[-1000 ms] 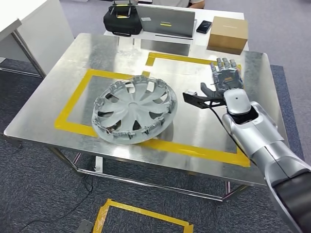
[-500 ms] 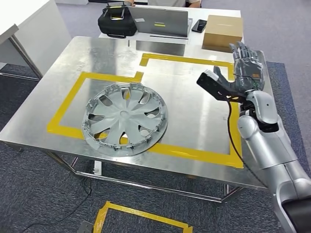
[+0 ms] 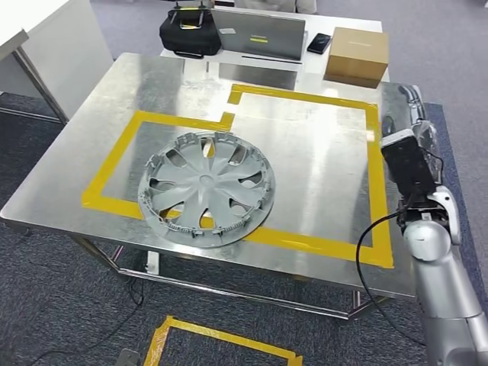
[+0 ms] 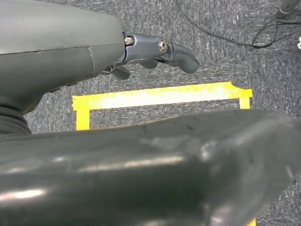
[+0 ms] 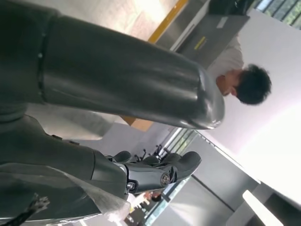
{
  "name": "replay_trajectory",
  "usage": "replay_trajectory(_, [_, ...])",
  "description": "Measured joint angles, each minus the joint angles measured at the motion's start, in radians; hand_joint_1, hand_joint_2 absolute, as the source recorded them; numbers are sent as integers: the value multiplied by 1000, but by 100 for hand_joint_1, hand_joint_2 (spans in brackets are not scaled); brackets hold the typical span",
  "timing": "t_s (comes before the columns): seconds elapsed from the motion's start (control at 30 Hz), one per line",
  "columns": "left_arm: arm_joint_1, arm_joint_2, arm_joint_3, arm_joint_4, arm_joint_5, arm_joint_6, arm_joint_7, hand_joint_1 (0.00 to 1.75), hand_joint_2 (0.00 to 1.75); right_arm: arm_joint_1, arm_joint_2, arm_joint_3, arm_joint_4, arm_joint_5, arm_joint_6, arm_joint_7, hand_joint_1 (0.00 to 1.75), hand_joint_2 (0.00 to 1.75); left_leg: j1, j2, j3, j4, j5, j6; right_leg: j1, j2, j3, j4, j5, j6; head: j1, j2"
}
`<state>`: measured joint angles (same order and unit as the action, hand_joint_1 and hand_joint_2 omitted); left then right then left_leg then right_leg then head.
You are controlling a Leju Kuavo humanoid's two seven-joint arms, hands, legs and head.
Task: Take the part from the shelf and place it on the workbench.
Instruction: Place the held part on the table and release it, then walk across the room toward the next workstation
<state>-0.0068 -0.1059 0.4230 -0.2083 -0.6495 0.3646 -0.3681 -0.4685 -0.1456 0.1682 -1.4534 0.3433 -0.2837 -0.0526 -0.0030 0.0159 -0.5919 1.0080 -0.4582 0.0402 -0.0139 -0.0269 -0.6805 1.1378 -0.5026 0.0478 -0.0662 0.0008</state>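
The part, a silver wheel cover point(image 3: 207, 187), lies flat on the metal workbench point(image 3: 322, 171), across the near strip of the yellow tape outline point(image 3: 374, 191), well to the left of the right hand. In the head view the right hand point(image 3: 415, 126) is raised at the workbench's right edge, mostly hidden behind the black wrist camera block point(image 3: 407, 164), so its fingers cannot be read there. The right wrist view fills that in: the thumb point(image 5: 177, 167) juts forward and the darker fingers point(image 5: 142, 157) lie loosely apart beside it, with nothing between them. That view also takes in a person point(image 5: 245, 80) beyond the hand, behind a laptop point(image 3: 260, 34) that the head view places at the far table beside a cardboard box point(image 3: 355, 55) and a black bag point(image 3: 190, 32).

The left wrist view looks down at grey carpet and a yellow floor marking point(image 4: 160, 96); there the left hand point(image 4: 149, 54) hangs empty, its fingers point(image 4: 179, 54) slightly curved and apart.
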Motion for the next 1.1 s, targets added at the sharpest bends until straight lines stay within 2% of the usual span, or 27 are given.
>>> replay_trajectory(0.07, [0, -1, 4, 0, 0, 1, 0, 0, 0, 17, -2, -18, -37, -20, -2, -12, 0, 0, -6, 13, -1, 14, -12, -9, 4, -24, 51, -96, 30, -9, -1, 0])
replay_trajectory(0.1, [1, -1, 6, 0, 0, 1, -1, 0, 0, 28, -3, -26, -52, -31, -4, -18, 0, 0, -9, 20, 0, 18, -16, -13, 7, -27, 60, -111, 29, -16, -2, 0])
replay_trajectory(0.17, [1, -1, 9, 0, -1, 2, -4, 0, 0, 55, -5, -45, -81, -56, -12, -34, 0, 0, -10, 36, 3, 20, -22, -20, 7, -7, 63, -113, 32, -29, -2, 0])
replay_trajectory(0.23, [0, 0, 12, 0, -2, 4, -9, 0, 0, 78, -5, -65, -111, -79, -23, -50, 0, 0, -7, 30, 0, 43, -45, -31, 3, 9, 66, -115, 35, -38, -3, 0])
replay_trajectory(0.27, [0, 1, 13, 0, -2, 5, -11, 0, 0, 86, -5, -72, -123, -88, -28, -56, 0, 0, -5, 20, -14, 81, -71, -37, -1, 17, 67, -116, 36, -43, -4, 0])
replay_trajectory(0.33, [0, 1, 15, 0, -3, 6, -13, 0, 0, 103, -5, -83, -143, -101, -35, -65, 0, 0, 1, 1, -63, 205, -137, -46, -2, 32, 67, -116, 36, -47, -5, 0])
replay_trajectory(0.37, [0, 0, 16, 0, -3, 6, -13, 0, 0, 113, -5, -88, -150, -106, -36, -67, 0, 0, 3, -1, -88, 263, -160, -49, -3, 42, 67, -116, 37, -47, -5, 0])
replay_trajectory(0.4, [0, 0, 16, 0, -3, 6, -13, 0, 0, 121, -5, -92, -155, -108, -37, -69, 0, 0, 5, -2, -101, 294, -165, -49, -3, 52, 67, -116, 37, -47, -5, 0])
replay_trajectory(0.43, [1, 0, 17, 0, -3, 6, -13, 0, 0, 128, -5, -96, -160, -110, -37, -70, 0, 0, 6, -3, -97, 288, -151, -48, -3, 62, 67, -116, 37, -46, -5, 0])
replay_trajectory(0.47, [0, 0, 18, 0, -3, 6, -13, 0, 0, 132, -5, -99, -165, -110, -38, -70, 0, 0, 7, -8, -74, 243, -120, -46, -3, 73, 68, -116, 38, -45, -5, 0])
replay_trajectory(0.5, [0, 1, 20, 0, -3, 6, -13, 0, 0, 135, -5, -102, -169, -110, -38, -71, 0, 0, 8, -24, -41, 174, -84, -42, -5, 83, 68, -116, 40, -43, -5, 0])
replay_trajectory(0.57, [0, 2, 24, 0, -3, 6, -13, 0, 0, 136, -5, -105, -177, -111, -40, -71, 0, 0, 10, -64, 15, 56, -43, -35, -5, 102, 65, -115, 43, -35, -5, 0])
replay_trajectory(0.6, [0, 2, 25, 0, -3, 6, -14, 0, 0, 137, -5, -105, -180, -111, -41, -72, 0, 0, 10, -78, 27, 29, -40, -32, -7, 111, 61, -116, 46, -29, -4, 0])
replay_trajectory(0.63, [-1, 2, 26, 0, -3, 6, -14, 0, 0, 139, -5, -106, -183, -112, -43, -73, 0, 0, 7, -78, 30, 22, -42, -30, -8, 120, 58, -117, 50, -22, -4, 0])
replay_trajectory(0.7, [-3, 1, 27, 0, -4, 6, -14, 0, 0, 146, -5, -112, -190, -113, -50, -78, 0, 0, 6, -61, 30, 13, -35, -19, -13, 128, 51, -121, 54, -7, -4, 0])
replay_trajectory(0.73, [-5, 1, 28, 0, -5, 6, -14, 0, 0, 149, -5, -117, -194, -114, -55, -81, 0, 0, 7, -52, 31, 6, -30, -11, -12, 115, 42, -112, 46, -3, -1, 0])
replay_trajectory(0.77, [-5, 1, 29, 0, -6, 6, -13, 0, 0, 151, -5, -121, -198, -114, -62, -85, 0, 0, 9, -43, 31, 0, -25, -4, -10, 94, 26, -84, 26, 1, 3, 0])
replay_trajectory(0.83, [-4, 1, 31, 0, -7, 6, -7, 0, 0, 159, -4, -125, -205, -117, -76, -92, 0, 0, 7, -27, 30, -3, -22, 2, -8, 48, -26, 32, -40, 5, 9, 0])
replay_trajectory(0.87, [-2, 1, 32, 0, -7, 7, -2, 0, 0, 165, -4, -126, -207, -118, -81, -94, 0, 0, 5, -19, 29, -3, -22, 3, -8, 39, -53, 96, -68, 7, 9, 0])
replay_trajectory(0.9, [-1, 1, 32, 0, -7, 7, 2, 0, 0, 171, -3, -126, -209, -119, -84, -94, 0, 0, 3, -12, 28, -3, -22, 3, -8, 35, -68, 138, -81, 8, 9, 0])
replay_trajectory(0.93, [-1, 1, 33, 0, -7, 7, 4, 0, 0, 176, -2, -127, -210, -120, -85, -94, 0, 0, 2, -6, 28, -2, -22, 4, -8, 33, -65, 145, -77, 8, 9, 0])
replay_trajectory(0.97, [-2, 1, 33, 0, -7, 7, 5, 0, 0, 179, -2, -128, -212, -121, -86, -94, 0, 0, 2, -2, 28, -1, -22, 3, -8, 32, -40, 109, -55, 7, 9, 0])
replay_trajectory(1.03, [-4, 1, 33, 0, -7, 7, 5, 0, 0, 179, -1, -129, -219, -122, -87, -95, 0, 0, -1, 2, 27, 3, -25, 0, -6, 24, 42, -27, -4, 2, 9, 0])
replay_trajectory(1.07, [-5, 1, 33, 0, -8, 7, 5, 0, 0, 179, -1, -130, -223, -122, -87, -95, 0, 0, -3, 3, 26, 6, -26, -4, -4, 20, 77, -84, 10, -2, 9, 0])
replay_trajectory(1.1, [-5, 0, 33, 0, -7, 8, 6, 0, 0, 179, -1, -130, -226, -124, -87, -95, 0, 0, -5, 3, 24, 9, -26, -9, -2, 18, 97, -116, 14, -7, 9, 0])
